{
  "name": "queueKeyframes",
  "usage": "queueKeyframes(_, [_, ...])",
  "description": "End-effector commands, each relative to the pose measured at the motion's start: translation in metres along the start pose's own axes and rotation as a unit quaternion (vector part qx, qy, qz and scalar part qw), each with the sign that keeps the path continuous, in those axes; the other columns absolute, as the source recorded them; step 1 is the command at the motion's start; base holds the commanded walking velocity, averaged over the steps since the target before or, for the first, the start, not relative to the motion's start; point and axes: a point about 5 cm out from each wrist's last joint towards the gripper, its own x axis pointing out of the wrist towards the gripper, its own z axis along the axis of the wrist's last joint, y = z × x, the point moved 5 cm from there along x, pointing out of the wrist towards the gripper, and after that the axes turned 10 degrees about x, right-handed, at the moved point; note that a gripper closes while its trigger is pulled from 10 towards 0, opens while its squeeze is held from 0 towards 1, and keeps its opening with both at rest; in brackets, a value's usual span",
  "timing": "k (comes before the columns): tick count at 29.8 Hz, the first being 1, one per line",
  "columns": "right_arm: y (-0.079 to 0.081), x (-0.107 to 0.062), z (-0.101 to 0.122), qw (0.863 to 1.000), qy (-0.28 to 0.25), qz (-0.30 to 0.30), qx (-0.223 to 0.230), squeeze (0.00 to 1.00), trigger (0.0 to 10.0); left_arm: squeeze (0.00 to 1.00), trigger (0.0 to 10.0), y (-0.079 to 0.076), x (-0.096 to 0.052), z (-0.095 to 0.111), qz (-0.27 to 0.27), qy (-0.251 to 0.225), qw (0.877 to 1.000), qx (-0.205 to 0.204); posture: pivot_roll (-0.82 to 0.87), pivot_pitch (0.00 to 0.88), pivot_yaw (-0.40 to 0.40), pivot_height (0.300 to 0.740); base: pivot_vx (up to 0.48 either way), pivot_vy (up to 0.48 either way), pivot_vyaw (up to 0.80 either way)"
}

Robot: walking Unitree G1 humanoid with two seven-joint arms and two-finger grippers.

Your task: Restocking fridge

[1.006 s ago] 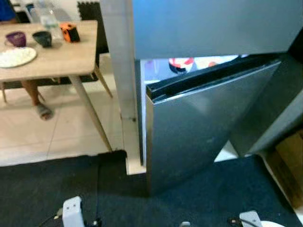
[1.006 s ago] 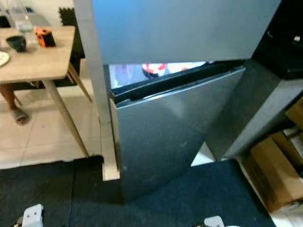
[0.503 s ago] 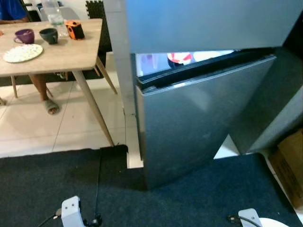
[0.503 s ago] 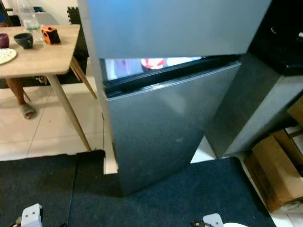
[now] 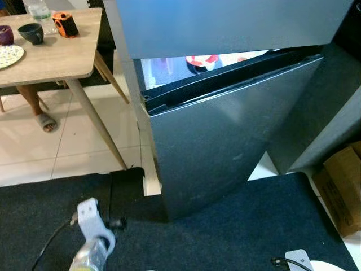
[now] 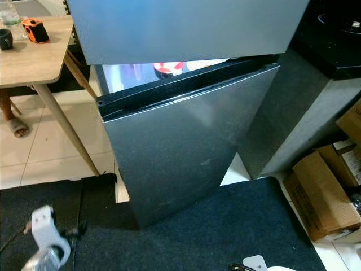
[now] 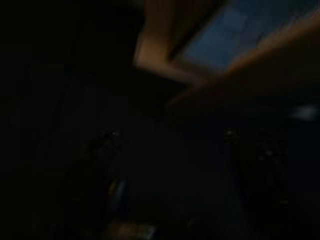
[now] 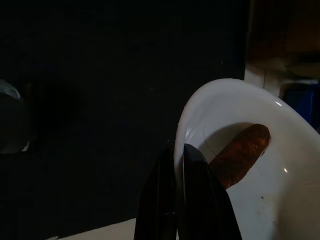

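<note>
Mostly dark left wrist view: blurry shapes, nothing of the left gripper's fingers can be made out, so cannot tell if it is wide or narrow. Left arm [image 5: 90, 237] shows low on the left over the dark mat [image 5: 237, 231], silver, blurred, cut off by the frame edge. Right gripper [image 8: 179, 165] is clamped narrow on the rim of a white bowl [image 8: 260, 200], one black finger each side of the rim; bowl holds a reddish-brown sausage-like piece [image 8: 241, 154], partly cut off. Bowl edge just peeks at the bottom right in the eye views. Fridge [image 5: 225, 28] stands ahead; lower door [image 5: 225, 147] ajar, lit interior visible through the gap with red-and-white items [image 5: 203, 60], too small to identify. Wooden worktop [image 5: 56, 56] at left carries a cup [image 5: 31, 32] and an orange object [image 5: 67, 23]. Cardboard boxes [image 6: 318, 192] at right.
</note>
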Motion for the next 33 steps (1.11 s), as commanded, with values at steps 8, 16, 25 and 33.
queueKeyframes(8, [-0.002,-0.006,-0.017,1.000,0.014,-0.002,-0.001,0.00,10.0,0.00,0.0,-0.002,0.011,0.108,-0.011,-0.154,0.987,-0.051,-0.11,0.175,0.014,0.740,0.000,0.000,0.00])
queueKeyframes(16, [-0.005,-0.008,-0.022,1.000,0.018,-0.007,0.000,0.00,10.0,0.00,0.0,-0.052,0.015,0.195,-0.100,-0.250,0.959,-0.087,-0.13,0.192,0.018,0.740,0.000,0.000,0.00])
queueKeyframes(25, [-0.007,-0.008,-0.023,1.000,0.018,-0.009,0.002,0.00,10.0,0.00,10.0,-0.121,0.017,0.209,-0.226,-0.237,0.942,-0.077,-0.14,0.198,0.015,0.740,0.000,0.000,0.00])
queueKeyframes(33, [-0.009,-0.008,-0.022,1.000,0.016,-0.013,0.003,0.00,10.0,0.00,10.0,-0.182,0.005,0.179,-0.413,-0.167,0.894,-0.055,-0.14,0.193,0.015,0.740,0.000,0.000,0.00])
